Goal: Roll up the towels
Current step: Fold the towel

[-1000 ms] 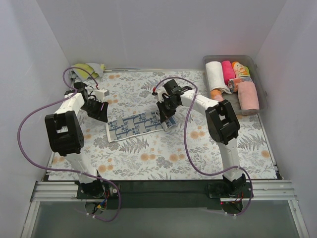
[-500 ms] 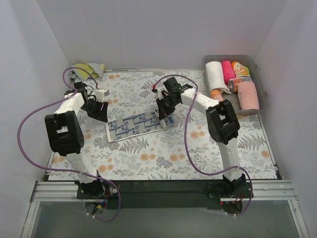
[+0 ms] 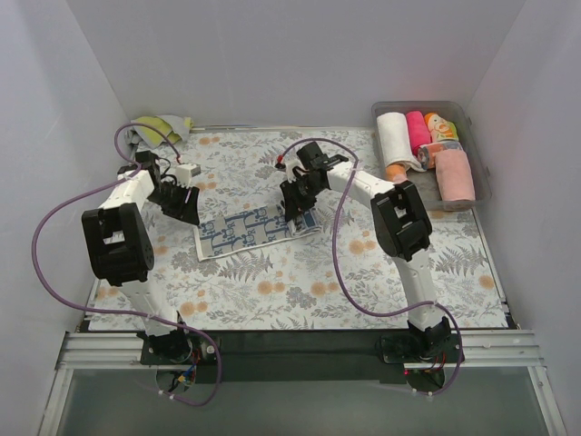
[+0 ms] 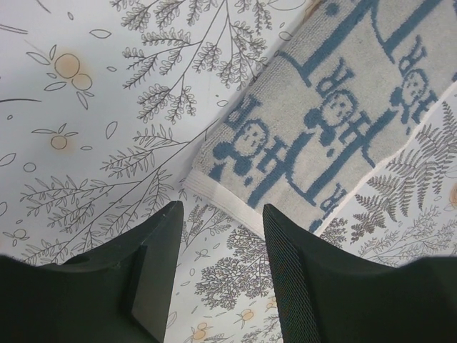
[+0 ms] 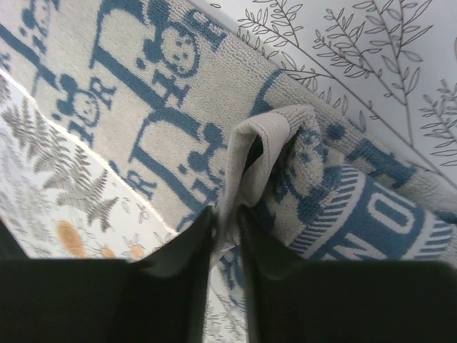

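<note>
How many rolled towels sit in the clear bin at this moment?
6 visible: white roll at left, bright pink roll beside it, printed orange roll at back, another patterned roll in the middle, orange roll in front, pale pink roll at right. Others may be hidden beneath.

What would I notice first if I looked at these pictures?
Probably the blue-printed towel lying flat in the middle of the flowery table cover, with the right gripper pinching a folded-up bit at its right end. The left gripper hangs open by its other end. Bright rolled towels sit in a clear bin at the back right.
</note>
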{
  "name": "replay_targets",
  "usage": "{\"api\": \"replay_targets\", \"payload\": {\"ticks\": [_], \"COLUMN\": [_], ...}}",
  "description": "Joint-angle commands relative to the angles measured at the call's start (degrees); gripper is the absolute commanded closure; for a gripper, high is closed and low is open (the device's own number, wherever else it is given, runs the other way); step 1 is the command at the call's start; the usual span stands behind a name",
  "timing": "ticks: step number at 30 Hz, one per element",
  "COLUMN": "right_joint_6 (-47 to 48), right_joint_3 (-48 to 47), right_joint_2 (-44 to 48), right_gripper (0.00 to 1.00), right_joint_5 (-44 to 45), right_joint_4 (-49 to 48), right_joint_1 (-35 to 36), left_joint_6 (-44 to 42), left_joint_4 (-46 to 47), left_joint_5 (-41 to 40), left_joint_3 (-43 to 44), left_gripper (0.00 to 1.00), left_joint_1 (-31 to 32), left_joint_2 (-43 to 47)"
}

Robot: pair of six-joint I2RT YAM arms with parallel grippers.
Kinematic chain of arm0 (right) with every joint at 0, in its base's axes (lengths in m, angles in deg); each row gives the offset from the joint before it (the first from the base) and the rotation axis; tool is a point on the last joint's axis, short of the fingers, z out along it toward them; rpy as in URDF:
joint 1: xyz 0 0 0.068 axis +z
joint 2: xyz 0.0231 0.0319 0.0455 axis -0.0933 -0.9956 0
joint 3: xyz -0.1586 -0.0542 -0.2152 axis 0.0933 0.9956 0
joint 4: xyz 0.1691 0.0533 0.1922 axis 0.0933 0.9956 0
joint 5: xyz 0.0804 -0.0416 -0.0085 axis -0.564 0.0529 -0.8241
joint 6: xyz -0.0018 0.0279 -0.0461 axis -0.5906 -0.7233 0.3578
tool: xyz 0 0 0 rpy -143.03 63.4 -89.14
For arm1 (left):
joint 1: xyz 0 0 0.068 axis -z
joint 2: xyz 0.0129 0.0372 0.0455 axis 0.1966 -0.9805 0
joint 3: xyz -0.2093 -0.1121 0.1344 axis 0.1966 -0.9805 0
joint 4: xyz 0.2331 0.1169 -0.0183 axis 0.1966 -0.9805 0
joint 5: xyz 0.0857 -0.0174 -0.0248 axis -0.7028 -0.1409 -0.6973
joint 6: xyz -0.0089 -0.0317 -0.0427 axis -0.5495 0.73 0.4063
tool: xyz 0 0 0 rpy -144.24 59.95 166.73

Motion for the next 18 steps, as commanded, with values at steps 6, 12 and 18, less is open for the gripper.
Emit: {"api": "replay_targets", "payload": {"ticks": [6, 12, 18], "right_joint_6": [3.0, 5.3, 7.9], "right_joint_3": [1.5, -1.8, -7.8], "right_joint_2": [9.6, 8.1, -0.6], "right_gripper": [0.57, 0.66, 0.73], "right_joint_5": [-13.0, -9.5, -4.7], "right_joint_4": [0.5, 0.5, 0.1], "right_joint_1": [-2.8, -7.3, -7.2], "left_joint_6": [-6.3, -5.9, -3.6], "left_joint_4": [-2.7, -2.6, -0.2], "left_joint_5": [8.9, 7.4, 4.3], "left_joint_3": [-2.3, -6.1, -8.3], "left_gripper": [0.58, 0.71, 0.82], "left_joint_1": [0.7, 3.1, 5.3], "left_joint_2": [6.1, 5.3, 3.0]}}
